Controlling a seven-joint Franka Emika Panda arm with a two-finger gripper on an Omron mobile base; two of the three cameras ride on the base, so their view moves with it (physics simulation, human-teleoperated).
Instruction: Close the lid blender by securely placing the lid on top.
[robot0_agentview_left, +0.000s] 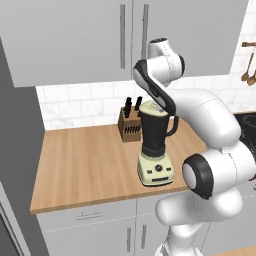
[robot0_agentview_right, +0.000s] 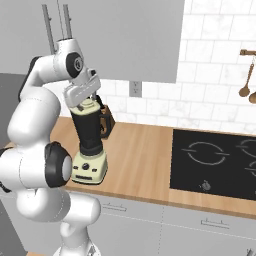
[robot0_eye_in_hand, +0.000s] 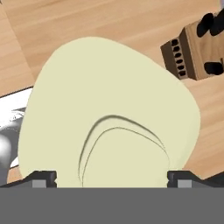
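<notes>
The blender (robot0_agentview_left: 155, 150) stands on the wooden counter (robot0_agentview_left: 85, 165), its cream base toward the front edge and its dark tapered jar upright, handle to the right in the left base view. The cream lid (robot0_eye_in_hand: 109, 113) sits on top of the jar's mouth, covering it; what the jar holds cannot be seen. The gripper (robot0_eye_in_hand: 111, 177) hangs directly above the lid, its jaws spread wide to either side of the raised knob and not clamping it. Just behind the blender, a wooden knife block (robot0_agentview_left: 129, 123) holds dark-handled knives.
</notes>
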